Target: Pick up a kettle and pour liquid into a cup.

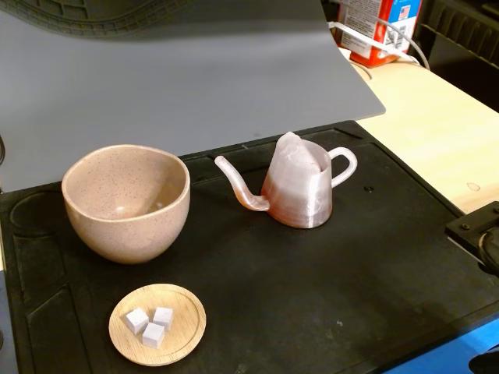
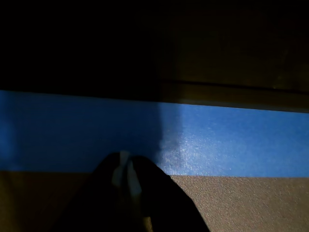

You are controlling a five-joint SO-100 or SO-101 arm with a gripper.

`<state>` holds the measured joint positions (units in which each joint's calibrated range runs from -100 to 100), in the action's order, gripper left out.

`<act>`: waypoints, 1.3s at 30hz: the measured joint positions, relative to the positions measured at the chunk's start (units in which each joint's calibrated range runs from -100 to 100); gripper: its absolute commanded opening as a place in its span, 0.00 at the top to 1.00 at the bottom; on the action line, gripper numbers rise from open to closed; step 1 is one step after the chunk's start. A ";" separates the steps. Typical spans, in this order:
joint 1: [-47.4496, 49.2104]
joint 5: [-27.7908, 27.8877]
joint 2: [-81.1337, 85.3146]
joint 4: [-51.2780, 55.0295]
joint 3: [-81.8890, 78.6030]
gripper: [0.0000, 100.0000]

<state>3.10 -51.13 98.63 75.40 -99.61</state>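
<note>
In the fixed view the translucent pinkish-white kettle (image 1: 300,187) stands upright on the black mat (image 1: 312,296), its spout (image 1: 238,187) pointing left towards the cup and its loop handle on the right. Its lower body and spout look reddish-orange. The speckled pinkish-beige cup (image 1: 126,202) stands to the kettle's left, upright. My gripper (image 2: 125,169) shows in the wrist view, at the bottom edge. Its dark fingers are pressed together with nothing between them, over a blue strip and a brown surface. Kettle and cup are out of that view.
A small wooden dish (image 1: 157,323) with three white cubes sits in front of the cup. A grey sheet (image 1: 195,78) covers the back. A red-and-white carton (image 1: 382,27) stands at the back right on the wooden table (image 1: 437,125). A black part (image 1: 475,230) sits at the right edge.
</note>
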 measured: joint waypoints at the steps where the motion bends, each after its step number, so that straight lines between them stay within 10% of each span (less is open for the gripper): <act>1: 0.00 0.00 0.00 0.00 0.00 0.99; 20: 0.00 0.00 -0.17 -0.79 0.00 0.99; 33: -0.08 0.00 -30.39 -61.53 0.10 0.99; 39: -0.15 0.05 -51.11 -72.30 15.77 0.99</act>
<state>2.95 -51.07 47.52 3.11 -83.84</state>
